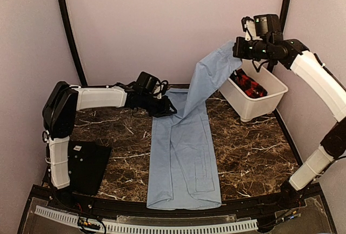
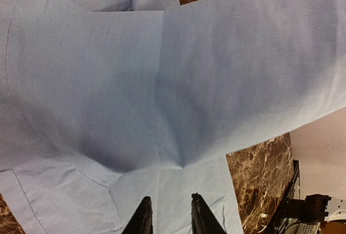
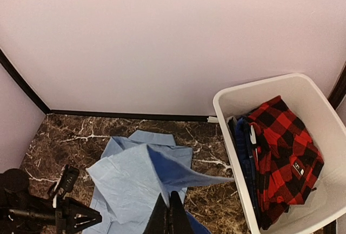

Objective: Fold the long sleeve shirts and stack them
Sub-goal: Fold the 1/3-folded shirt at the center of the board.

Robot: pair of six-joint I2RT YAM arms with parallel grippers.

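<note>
A light-blue long sleeve shirt lies lengthwise on the marble table, its collar at the far end. My right gripper is raised high at the back right, shut on the end of one sleeve, which hangs slack down to the shirt body. In the right wrist view its fingers pinch the blue cloth. My left gripper sits low over the shirt's far left shoulder. Its fingers stand apart above flat cloth, nothing pinched between them.
A white bin at the back right holds a red-black checked shirt and a dark blue one. A flat black mat lies at the near left beside the left arm's base.
</note>
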